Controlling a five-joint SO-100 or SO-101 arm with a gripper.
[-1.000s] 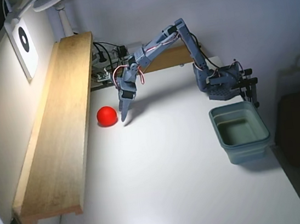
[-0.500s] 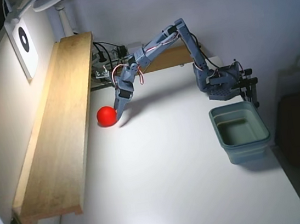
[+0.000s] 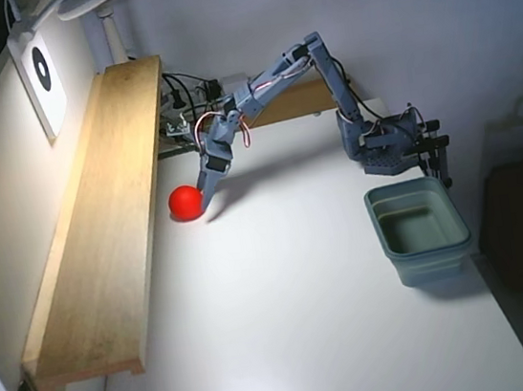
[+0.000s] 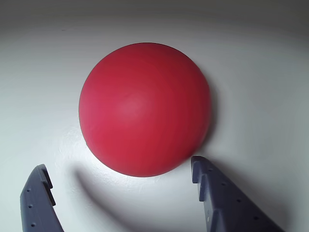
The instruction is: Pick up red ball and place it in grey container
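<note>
- I see the white table [image 3: 288,327] as the largest thing; it carries everything, and a long wooden shelf [image 3: 102,226] runs along its left edge in the fixed view.
- The arm [image 3: 313,73] stands at the far right of the table and reaches across to the left, with its last link pointing down toward the shelf side.
- The grey container [image 3: 419,230] sits on the table near the arm's base, at the right in the fixed view, well apart from the ball. It looks empty, so I judge the placing is not yet done.
- The red ball [image 4: 145,108] rests on the table close beside the shelf [image 3: 185,202]. It is a sphere, so it has no long axis to line up with.
- The tool [image 4: 120,188] is open: in the wrist view the two blue fingertips [image 4: 205,181] stand apart, wider than the lower part of the ball, and they hold nothing.
- The relation that matters: in the wrist view the ball lies straight ahead of the tool, off-centre toward the right tip, but most of it is beyond them. In the fixed view the tool [image 3: 206,198] is at the right side of the ball; I cannot tell if it touches.
- My judgement is that I must push the tool further forward around the ball before I close it, otherwise the tips may squeeze it out toward the shelf.
</note>
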